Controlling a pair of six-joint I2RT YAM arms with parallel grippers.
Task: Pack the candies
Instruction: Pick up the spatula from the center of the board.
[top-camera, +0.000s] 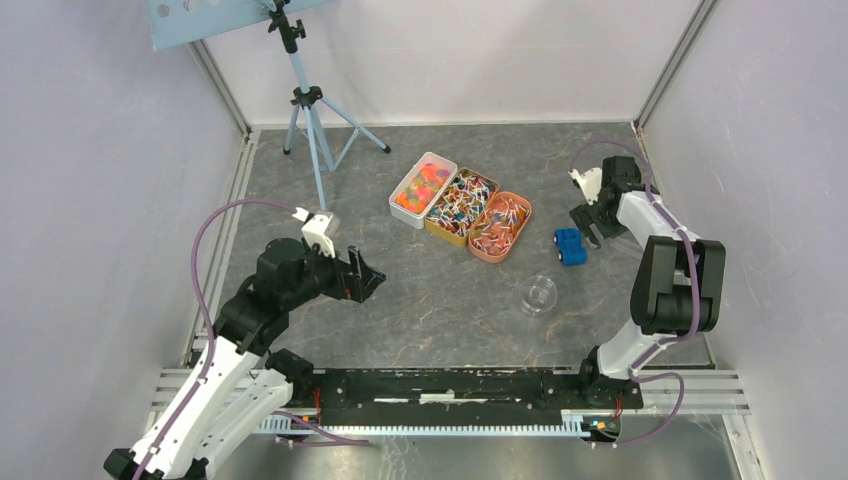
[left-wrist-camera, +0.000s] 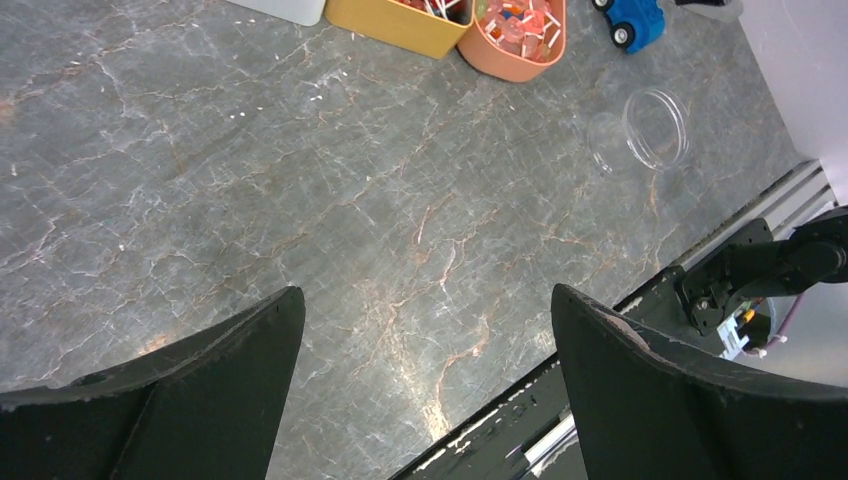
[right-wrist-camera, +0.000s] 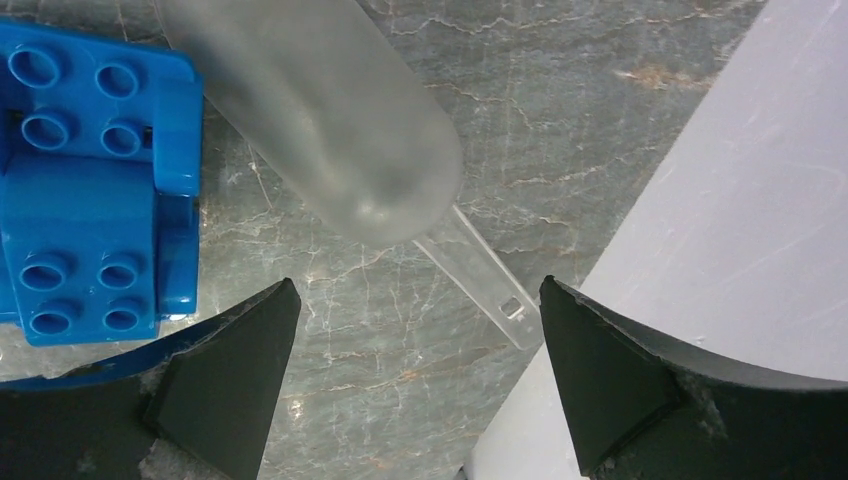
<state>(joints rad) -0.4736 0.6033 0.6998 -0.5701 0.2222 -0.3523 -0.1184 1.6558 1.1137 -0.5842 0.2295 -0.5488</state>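
- Candies (top-camera: 462, 205) in three open trays (top-camera: 489, 257) side by side, mid-counter toward the far side: bright unwrapped ones in the white tray on the left, twist-wrapped ones in the yellow and orange trays. Kept apart by kind, presumably for picking one sort at a time.
- Just right of the orange tray, a blue toy car (top-camera: 570, 246). Nearer than both, a small clear cup (top-camera: 540, 295), empty and standing apart, likely the thing to pack into.
- Right gripper (top-camera: 592, 230) low over the counter (top-camera: 430, 320), just right of the car, fingers spread wide with nothing between them.
- Left gripper (top-camera: 370, 275) raised over bare counter well left of the trays, fingers likewise wide apart and empty, seemingly on standby.
- Mainly from the right wrist: a clear plastic piece (right-wrist-camera: 480, 285) on the counter between car and right wall, thin at one end and blurred at the thick end. Possibly a scoop; cannot tell. Not to be made out from overhead.
- Only from the left wrist: the cup's bare inside.
- Only from overhead: all three trays whole, both arms, and a tripod (top-camera: 312, 110) at the far left.
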